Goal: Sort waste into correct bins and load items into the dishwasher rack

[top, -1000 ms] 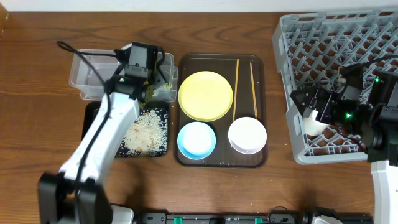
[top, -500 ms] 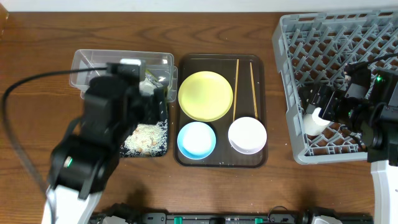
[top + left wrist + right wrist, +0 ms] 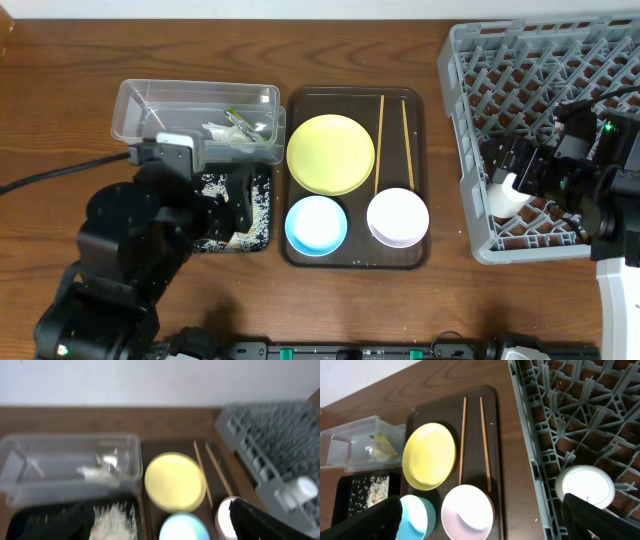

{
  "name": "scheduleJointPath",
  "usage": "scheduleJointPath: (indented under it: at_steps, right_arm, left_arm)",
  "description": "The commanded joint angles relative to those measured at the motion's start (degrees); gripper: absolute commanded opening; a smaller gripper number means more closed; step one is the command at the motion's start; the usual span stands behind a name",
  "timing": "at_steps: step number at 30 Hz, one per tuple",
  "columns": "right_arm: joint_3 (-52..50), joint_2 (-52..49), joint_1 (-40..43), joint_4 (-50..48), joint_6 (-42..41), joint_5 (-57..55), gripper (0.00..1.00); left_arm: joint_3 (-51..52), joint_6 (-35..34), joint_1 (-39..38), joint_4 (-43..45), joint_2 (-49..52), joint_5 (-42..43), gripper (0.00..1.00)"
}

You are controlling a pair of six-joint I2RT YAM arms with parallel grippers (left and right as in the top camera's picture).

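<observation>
Left arm has pulled back and up off the bins since half a second ago. The clear tub (image 3: 140,100) is now uncovered, ahead of the left gripper (image 3: 210,190), with the snack wrapper (image 3: 240,118) and paper scraps (image 3: 215,130) inside. Rice (image 3: 245,200) lies in the black tray (image 3: 255,240), just below those jaws. The left jaws are apart. Nothing seen held.

Right arm unchanged. Right gripper (image 3: 481,505) has its jaws wide apart and empty. White cup (image 3: 584,485) sits in a dishwasher rack (image 3: 520,60) cell, just beyond the right-hand finger; contact not discernible.

Not yet loaded, all on the brown tray (image 3: 300,255) on the surface (image 3: 60,120):
- white bowl (image 3: 397,216): closest, ahead and between the right jaws
- blue bowl (image 3: 316,225): toward the left-hand finger
- yellow plate (image 3: 330,153): further ahead
- chopsticks (image 3: 380,140): further ahead, beside the plate

Handling, as a judgement:
- **Bowls:** likely rigid, smooth and light. Pinch the wall over the rim, one finger inside and one outside.
- **Plate:** lies flat and looks glossy, so slip risk. Take it at the rim edge; it may need tilting first.
- **Chopsticks:** thin, light and likely to roll. Pinch across mid-length, one at a time or both together.
</observation>
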State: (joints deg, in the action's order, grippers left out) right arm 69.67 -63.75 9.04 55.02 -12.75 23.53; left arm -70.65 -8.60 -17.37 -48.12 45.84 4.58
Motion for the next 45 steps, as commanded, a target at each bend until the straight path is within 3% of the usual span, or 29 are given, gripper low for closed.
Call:
scheduleJointPath:
  at_steps: [1, 6, 15, 21, 27, 35, 45]
  right_arm:
    - [0.6, 0.0, -0.9, 0.0, 0.8, -0.2, 0.99]
    - [0.6, 0.0, -0.9, 0.0, 0.8, -0.2, 0.99]
    - [0.6, 0.0, -0.9, 0.0, 0.8, -0.2, 0.99]
    - [0.6, 0.0, -0.9, 0.0, 0.8, -0.2, 0.99]
    - [0.6, 0.0, -0.9, 0.0, 0.8, -0.2, 0.99]
    - [0.6, 0.0, -0.9, 0.0, 0.8, -0.2, 0.99]
    - [0.6, 0.0, -0.9, 0.0, 0.8, -0.2, 0.99]
  left_arm:
    - [-0.7, 1.8, 0.2, -2.3, 0.0, -1.6, 0.89]
    - [5.2, 1.8, 3.9, 0.5, -3.5, -5.3, 0.91]
    - [32.8, 1.7, 11.5, 26.4, -22.9, -4.5, 0.93]
    - [45.7, 1.7, 13.9, 32.5, -36.1, -3.7, 0.94]
    - [53.9, 1.7, 14.2, 33.1, -45.9, -3.7, 0.94]
    - [61.1, 1.7, 14.2, 35.1, -45.7, -3.5, 0.94]
    - [70.4, 1.7, 14.2, 44.2, -45.6, -3.7, 0.94]
